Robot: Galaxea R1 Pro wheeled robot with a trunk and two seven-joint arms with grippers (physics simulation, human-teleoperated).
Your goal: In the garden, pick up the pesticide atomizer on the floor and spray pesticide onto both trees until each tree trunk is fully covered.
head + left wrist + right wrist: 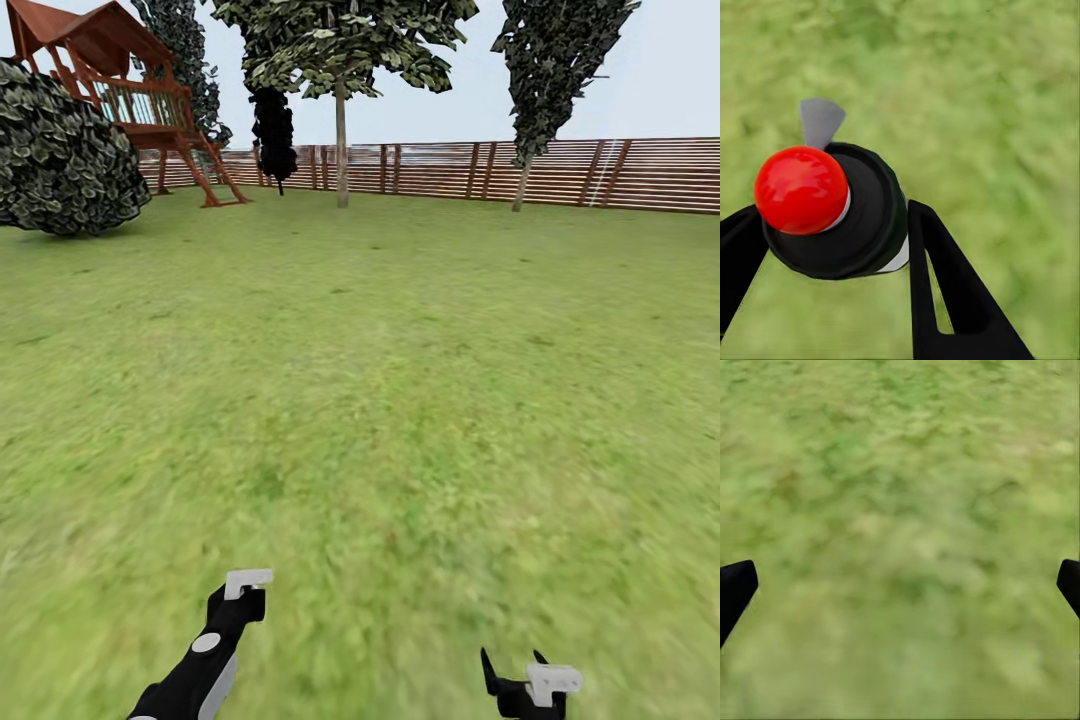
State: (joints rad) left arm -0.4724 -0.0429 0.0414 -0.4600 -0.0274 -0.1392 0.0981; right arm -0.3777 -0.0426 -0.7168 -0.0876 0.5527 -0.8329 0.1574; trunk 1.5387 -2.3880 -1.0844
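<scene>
Lawn (400, 380) stretches to a slatted fence (560, 172). Left pincer (832, 240) is clamped on the red-capped atomizer (832, 210); right pincer (900, 585) gapes wide, empty. Carrying step; next, drive toward a thin-trunked tree.

The left arm (195, 665) is glossy black with a round light-grey disc on its side and a small white angular bracket at its tip. The right gripper (512, 678) has short, pointed black fingers and a similar white bracket beside them. In the wrist views the fingers (945, 292) are flat, black and tapering, one with a slim triangular cut-out.
</scene>
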